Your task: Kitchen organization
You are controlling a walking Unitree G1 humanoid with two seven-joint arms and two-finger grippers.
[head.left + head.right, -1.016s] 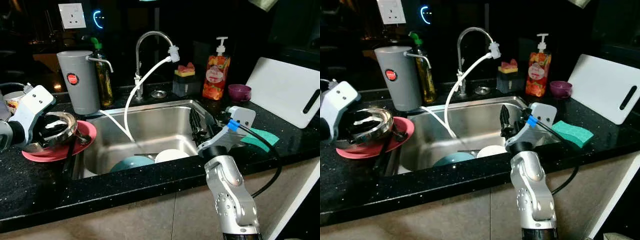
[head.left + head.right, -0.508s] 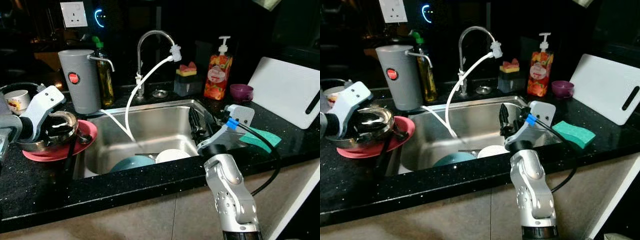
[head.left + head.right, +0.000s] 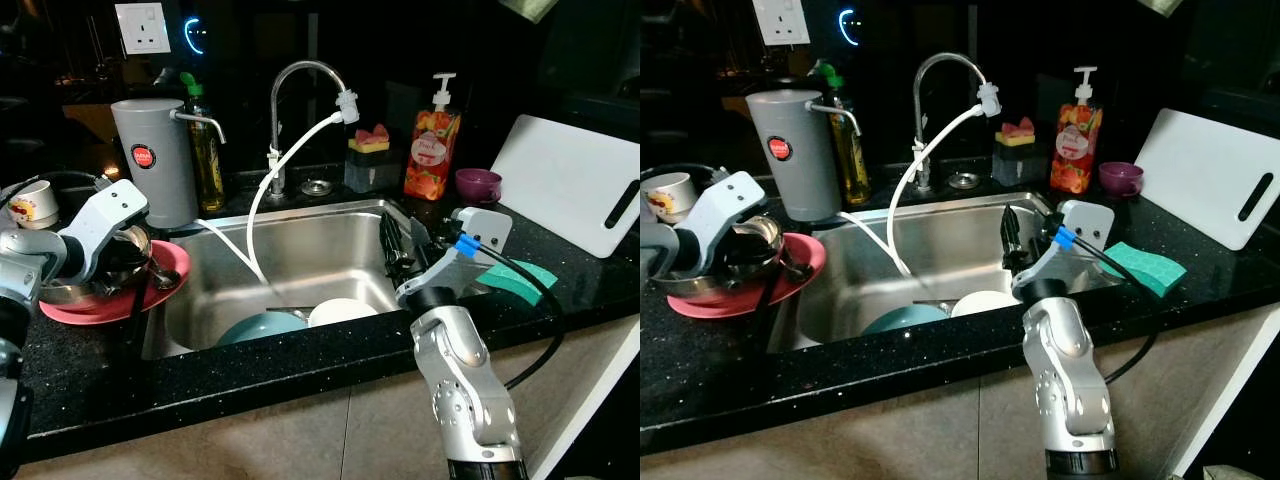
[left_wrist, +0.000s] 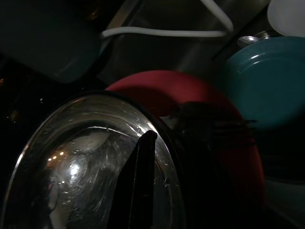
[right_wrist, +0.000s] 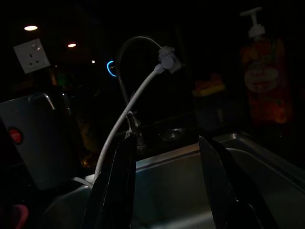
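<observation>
At the left of the sink, a steel bowl (image 3: 118, 262) rests on a red plate (image 3: 168, 272). My left gripper (image 3: 135, 260) is shut on the bowl's rim. In the left wrist view one black finger (image 4: 143, 181) lies inside the steel bowl (image 4: 76, 176); the other is hidden behind the wall. A teal bowl (image 3: 262, 327) and a white dish (image 3: 340, 312) lie in the sink (image 3: 300, 215). Over the sink's right side my right gripper (image 3: 400, 245) is open, with nothing between its fingers (image 5: 119, 176).
A grey canister (image 3: 155, 160) and an oil bottle (image 3: 207, 150) stand behind the plate, with a white cup (image 3: 30, 203) at far left. The faucet (image 3: 300, 70) trails a white hose. On the right are a soap bottle (image 3: 430, 150), purple bowl (image 3: 478, 184), green sponge (image 3: 530, 275) and white cutting board (image 3: 570, 180).
My left wrist has swung to the right over the steel bowl, which now sits lower and flatter on the red plate. The right arm has stayed put.
</observation>
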